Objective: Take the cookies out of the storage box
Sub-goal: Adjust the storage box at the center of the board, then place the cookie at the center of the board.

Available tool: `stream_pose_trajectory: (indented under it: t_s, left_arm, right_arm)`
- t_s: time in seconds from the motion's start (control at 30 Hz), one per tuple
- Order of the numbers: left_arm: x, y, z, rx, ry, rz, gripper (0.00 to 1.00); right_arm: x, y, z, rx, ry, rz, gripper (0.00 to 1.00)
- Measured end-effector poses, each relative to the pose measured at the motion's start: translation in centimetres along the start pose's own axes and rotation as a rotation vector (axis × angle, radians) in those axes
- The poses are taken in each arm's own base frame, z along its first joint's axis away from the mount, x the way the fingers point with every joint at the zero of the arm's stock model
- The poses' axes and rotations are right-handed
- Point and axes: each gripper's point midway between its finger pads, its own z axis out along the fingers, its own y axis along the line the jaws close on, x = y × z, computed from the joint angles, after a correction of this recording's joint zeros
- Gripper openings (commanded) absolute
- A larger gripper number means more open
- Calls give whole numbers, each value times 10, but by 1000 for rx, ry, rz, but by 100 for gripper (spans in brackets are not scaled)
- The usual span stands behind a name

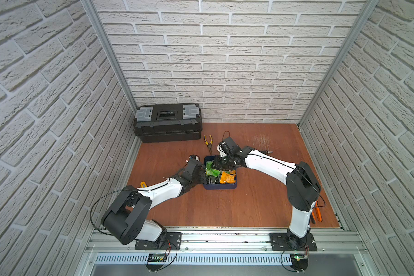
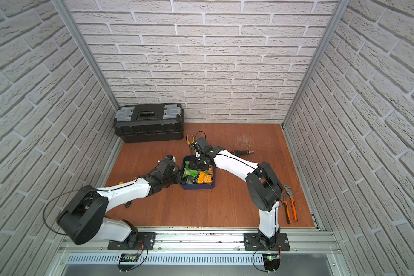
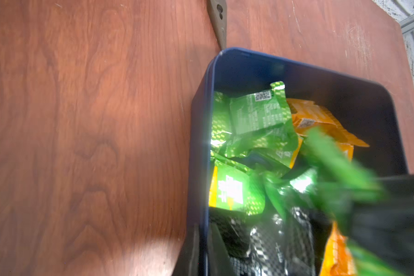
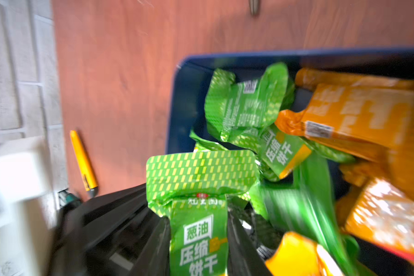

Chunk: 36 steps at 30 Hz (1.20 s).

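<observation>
Cookies (image 1: pixel 215 173) in green, orange and black foil packets lie heaped inside the storage box (image 1: pixel 221 188), which sits on the tabletop (image 1: pixel 261 205) between the two arms. At the left, the left arm (image 1: pixel 158 191) folds back over its near-edge base, then stretches its forearm low and nearly level toward the box's left wall. The left tool (image 3: pixel 204 246) is pressed together on that wall, one finger outside it and one inside. The right arm (image 1: pixel 268 164) rises from its base to a high elbow, then slopes down leftward to the box's far side, wrist bent down over the heap. The right tool (image 4: pixel 198 239) pinches a green packet (image 4: pixel 198 181) between its fingers, the packet's crimped end sticking out past them. Orange-handled pliers (image 2: pixel 289 208) lie on the tabletop just right of that arm.
</observation>
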Motion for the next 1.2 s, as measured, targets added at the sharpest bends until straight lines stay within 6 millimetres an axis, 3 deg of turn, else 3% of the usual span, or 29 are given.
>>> stream_pose_trajectory:
  t_s: [0.2,0.43,0.6,0.77,0.97,1.2]
  left_arm:
    - [0,1,0,-7,-2,0,0]
    - [0,2,-1,-9,-3,0,0]
    - [0,2,-1,-13,-3,2,0]
    - [0,4,-2,-19,-4,6,0]
    - [0,5,-3,-25,-4,9,0]
    - [1,7,-5,-36,0,10,0]
  right_arm:
    - [-11,8,-29,-13,-75,-12,22]
    - [-5,-16,-57,58,-118,-19,22]
    - [-3,-48,-98,134,-176,-11,22]
    - [3,-100,-133,267,-223,29,22]
    - [29,-159,-135,462,-160,38,22]
    - [46,-193,-130,578,-93,13,22]
